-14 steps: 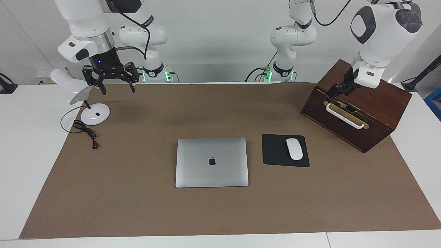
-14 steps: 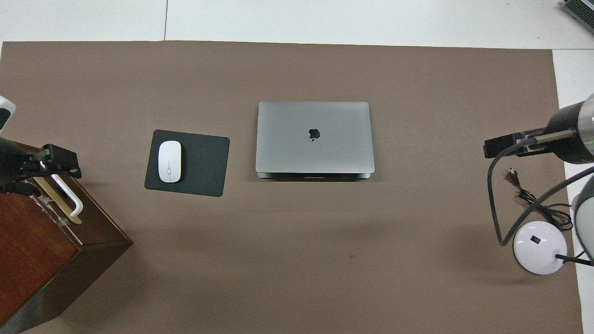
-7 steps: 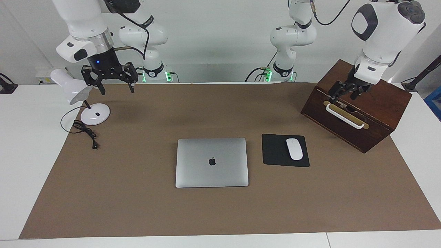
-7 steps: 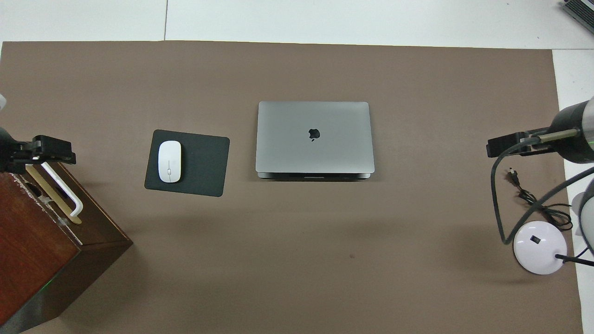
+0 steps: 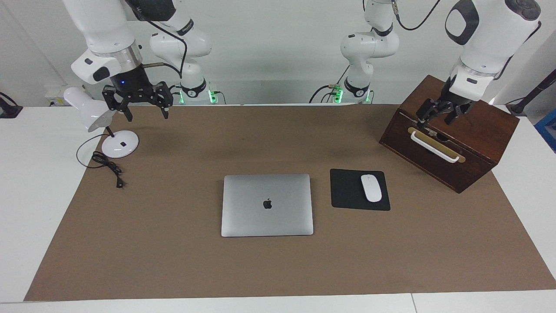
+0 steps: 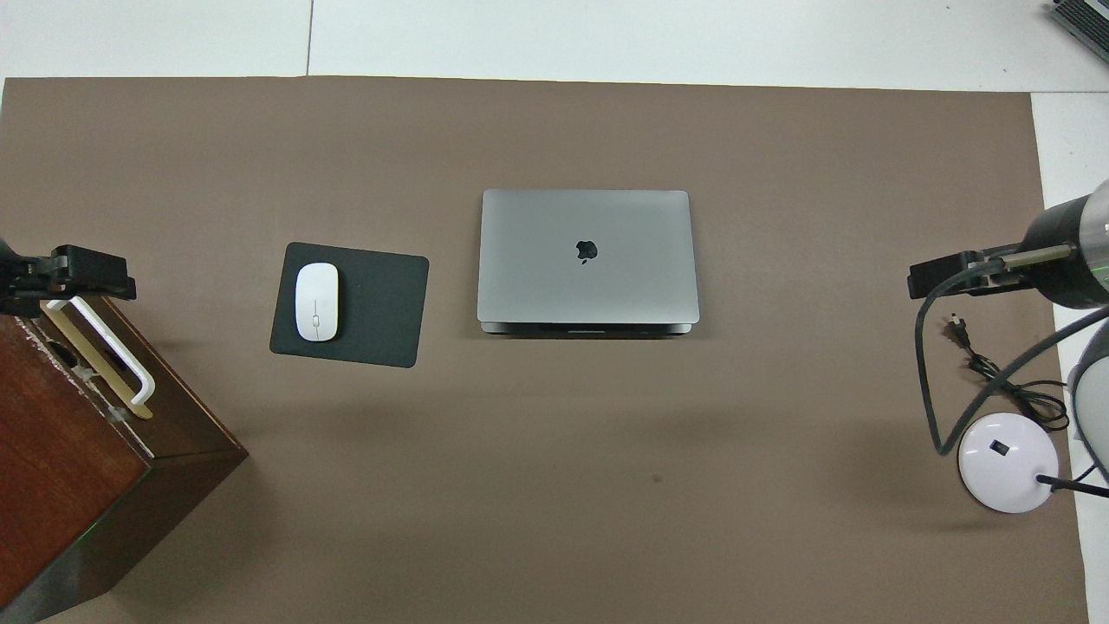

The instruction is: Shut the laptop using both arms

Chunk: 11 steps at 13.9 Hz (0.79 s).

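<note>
- The facing camera sat high across the worktop [image 5: 26, 182] and looked back at the two arms, whose bases stood at the top of its frame; it took in the whole brown mat [image 5: 173, 269].
- The overhead camera hung above the arms' own end and looked steeply down and forward; it sat closer and cut off the mat's near edge.
- Both views shared the mat's middle, with the laptop [image 5: 267, 205] [image 6: 587, 257] and the mouse pad [image 5: 347, 191] [image 6: 377, 303] beside it, turned half a turn between them.
- Both also caught the wooden box [image 5: 473, 130] [image 6: 61, 468] and the lamp base [image 5: 120, 144] [image 6: 1008, 462].
</note>
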Tool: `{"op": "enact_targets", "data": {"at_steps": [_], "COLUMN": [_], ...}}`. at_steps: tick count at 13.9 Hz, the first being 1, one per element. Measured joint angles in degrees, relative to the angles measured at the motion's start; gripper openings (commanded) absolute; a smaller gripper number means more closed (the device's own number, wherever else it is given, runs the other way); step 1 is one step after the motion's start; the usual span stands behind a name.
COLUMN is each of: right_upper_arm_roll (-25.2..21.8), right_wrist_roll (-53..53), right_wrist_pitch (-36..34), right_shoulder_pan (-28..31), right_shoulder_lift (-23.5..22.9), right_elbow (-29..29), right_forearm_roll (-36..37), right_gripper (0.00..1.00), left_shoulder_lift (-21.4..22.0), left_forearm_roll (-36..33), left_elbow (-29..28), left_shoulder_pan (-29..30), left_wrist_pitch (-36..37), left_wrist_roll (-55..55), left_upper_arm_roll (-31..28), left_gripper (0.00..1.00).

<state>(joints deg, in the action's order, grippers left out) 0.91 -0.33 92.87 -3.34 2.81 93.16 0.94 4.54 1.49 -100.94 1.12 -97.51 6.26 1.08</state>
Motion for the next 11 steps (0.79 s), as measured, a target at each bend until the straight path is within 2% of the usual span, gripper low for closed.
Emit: {"op": "enact_targets", "data": {"at_steps": [11], "right_upper_arm_roll": [0.1], "right_wrist_roll": [0.0], "right_wrist_pitch": [0.0], "right_shoulder_pan": [0.7], "right_shoulder_lift": [0.0], "right_elbow": [0.0], "right_forearm_roll": [0.0], "right_gripper": [1.00], "left_shoulder_lift": [0.0], "left_forearm_roll": [0.0], "left_elbow": [-0.6], "left_shoulder_pan": [0.0], "left_wrist_pitch": [0.0], "left_wrist_roll": [-0.5], "left_upper_arm_roll": [0.0], "left_gripper": [1.00]}}
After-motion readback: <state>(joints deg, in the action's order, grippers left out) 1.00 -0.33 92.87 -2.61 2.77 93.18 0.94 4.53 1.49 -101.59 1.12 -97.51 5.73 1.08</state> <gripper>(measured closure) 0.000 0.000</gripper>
